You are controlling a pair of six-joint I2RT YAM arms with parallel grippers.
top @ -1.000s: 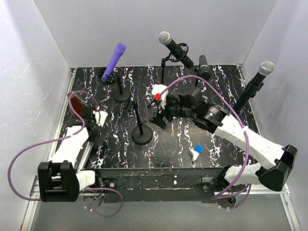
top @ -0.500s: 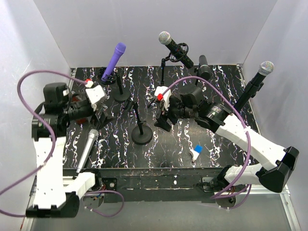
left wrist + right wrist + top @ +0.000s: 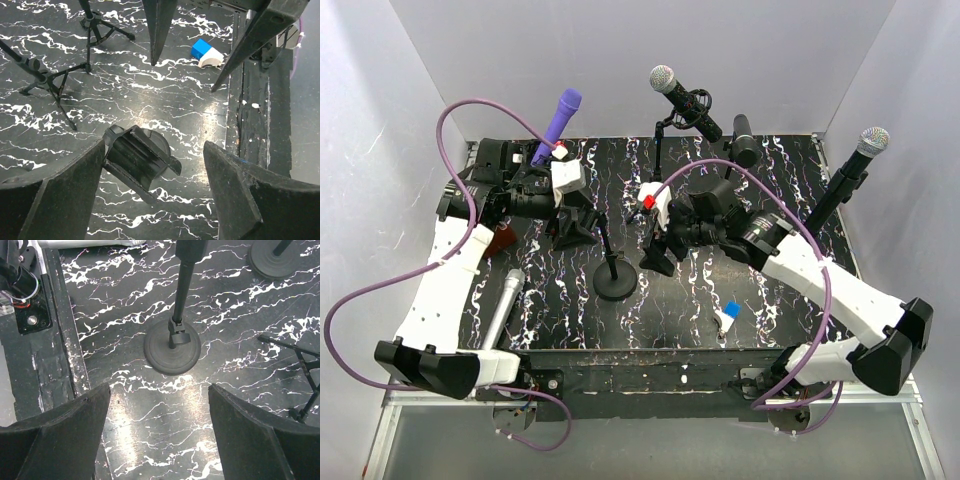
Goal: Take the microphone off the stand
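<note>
The silver microphone (image 3: 500,315) lies flat on the table at the near left, free of both grippers; its end shows at the top edge of the right wrist view (image 3: 90,242). The round-base stand (image 3: 615,280) stands mid-table with its black clip (image 3: 137,160) empty. My left gripper (image 3: 575,228) is open, and in the left wrist view (image 3: 155,167) its jaws stand either side of the clip without gripping it. My right gripper (image 3: 655,255) is open and empty just right of the stand, well above the table (image 3: 159,390), with the stand's base (image 3: 172,347) ahead.
Other stands hold a purple microphone (image 3: 557,125), a grey-headed one (image 3: 685,100) at the back and another (image 3: 850,170) at the right. A black microphone (image 3: 743,140) stands at the back. A blue-and-white piece (image 3: 728,313) lies near the front edge. Tripod legs (image 3: 55,85) spread nearby.
My left arm has swung from the near left up and right to the centre stand's clip. The silver microphone has lain on the table throughout. The right gripper has barely moved.
</note>
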